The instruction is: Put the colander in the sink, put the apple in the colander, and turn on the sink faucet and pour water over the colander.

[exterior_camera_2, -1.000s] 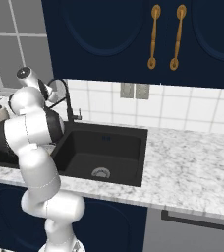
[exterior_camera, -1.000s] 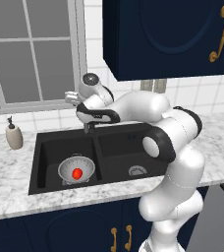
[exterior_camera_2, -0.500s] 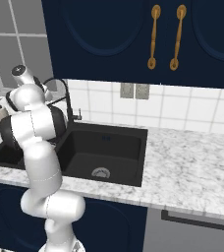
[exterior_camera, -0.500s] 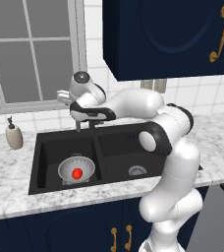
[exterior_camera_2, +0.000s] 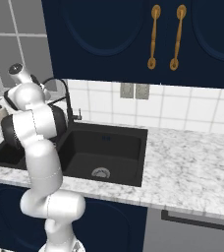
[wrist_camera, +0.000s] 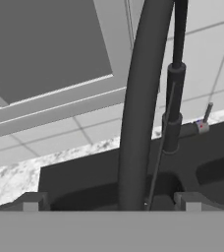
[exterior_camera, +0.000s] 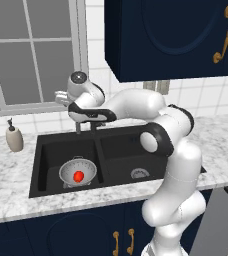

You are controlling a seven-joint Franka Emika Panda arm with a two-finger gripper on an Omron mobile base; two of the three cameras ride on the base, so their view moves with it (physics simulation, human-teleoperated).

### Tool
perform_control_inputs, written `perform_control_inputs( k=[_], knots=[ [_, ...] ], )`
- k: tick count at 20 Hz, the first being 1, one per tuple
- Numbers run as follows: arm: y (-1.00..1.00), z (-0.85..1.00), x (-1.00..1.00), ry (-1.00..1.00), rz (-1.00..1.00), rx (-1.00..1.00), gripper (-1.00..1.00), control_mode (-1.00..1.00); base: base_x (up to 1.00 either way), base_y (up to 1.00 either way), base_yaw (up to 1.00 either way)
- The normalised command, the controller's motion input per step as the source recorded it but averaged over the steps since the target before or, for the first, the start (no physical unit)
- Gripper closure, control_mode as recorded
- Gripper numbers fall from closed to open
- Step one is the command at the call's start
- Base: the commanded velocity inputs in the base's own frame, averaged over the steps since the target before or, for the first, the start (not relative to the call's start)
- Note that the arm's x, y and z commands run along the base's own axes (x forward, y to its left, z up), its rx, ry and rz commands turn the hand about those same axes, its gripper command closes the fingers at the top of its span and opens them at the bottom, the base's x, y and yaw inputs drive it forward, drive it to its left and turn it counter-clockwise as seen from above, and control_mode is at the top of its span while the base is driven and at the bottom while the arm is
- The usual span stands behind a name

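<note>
The silver colander stands in the left basin of the black sink, and the red apple lies inside it. My gripper hangs at the back of the sink over the left basin, open and empty. In the hand view the sink faucet's thick arched spout runs up between my fingertips. Its upright column and small silver lever stand just behind. From the right, the faucet arches beside my arm over the sink. No water is running.
A beige soap bottle stands on the marble counter left of the sink. A window is behind the faucet. Dark blue wall cabinets hang above the right basin. The right basin holds just its drain.
My hand has moved left and a little upward along the back of the sink, bringing the faucet spout between the fingers. The gripper stayed open. Colander and apple have not moved.
</note>
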Motion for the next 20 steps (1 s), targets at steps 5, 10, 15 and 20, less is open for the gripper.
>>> perform_control_inputs(
  k=[5,10,15,20],
  knots=[
    [0.00,0.08,-0.16,0.00,0.00,0.00,-1.00,-1.00,0.00,0.00,0.00],
    [0.00,0.17,-0.30,0.00,0.00,0.00,-1.00,-1.00,0.00,0.00,0.00],
    [-0.13,0.23,-0.47,0.00,-0.01,0.00,-1.00,-1.00,0.00,0.00,0.00],
    [-0.31,0.21,-0.64,0.00,-0.01,0.00,-1.00,-1.00,0.00,0.00,0.00]
  ],
)
